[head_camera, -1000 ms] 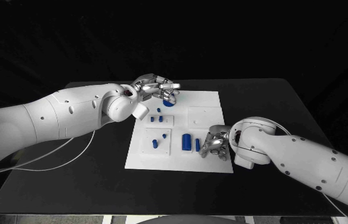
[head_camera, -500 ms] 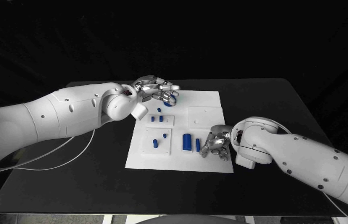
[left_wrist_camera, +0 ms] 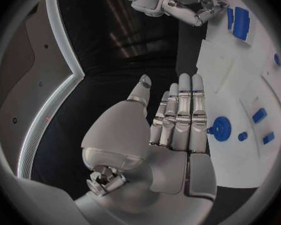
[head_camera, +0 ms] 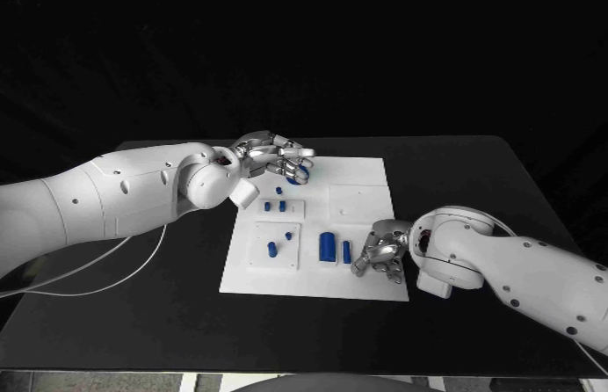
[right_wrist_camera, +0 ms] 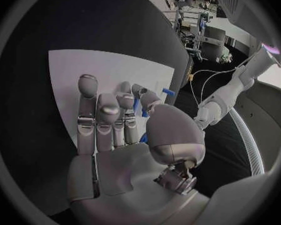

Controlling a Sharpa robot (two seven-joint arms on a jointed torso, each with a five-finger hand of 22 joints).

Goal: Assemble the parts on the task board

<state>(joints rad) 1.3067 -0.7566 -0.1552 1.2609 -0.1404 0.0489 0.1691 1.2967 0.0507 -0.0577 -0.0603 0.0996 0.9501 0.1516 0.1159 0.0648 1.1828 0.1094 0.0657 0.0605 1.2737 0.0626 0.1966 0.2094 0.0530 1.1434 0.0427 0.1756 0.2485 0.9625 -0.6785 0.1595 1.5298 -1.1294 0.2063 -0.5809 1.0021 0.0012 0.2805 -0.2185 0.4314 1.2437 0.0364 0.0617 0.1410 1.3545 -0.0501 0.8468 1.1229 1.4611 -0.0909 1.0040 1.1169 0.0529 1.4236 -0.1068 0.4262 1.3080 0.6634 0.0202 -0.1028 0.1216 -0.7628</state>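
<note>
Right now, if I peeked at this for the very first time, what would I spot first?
Probably the white task board glowing in the middle of the black table, dotted with little blue parts. Next, the two silver hands: the left hand hovers at the board's far edge by a round blue part. The right hand sits at the near edge beside a tall blue block.
</note>
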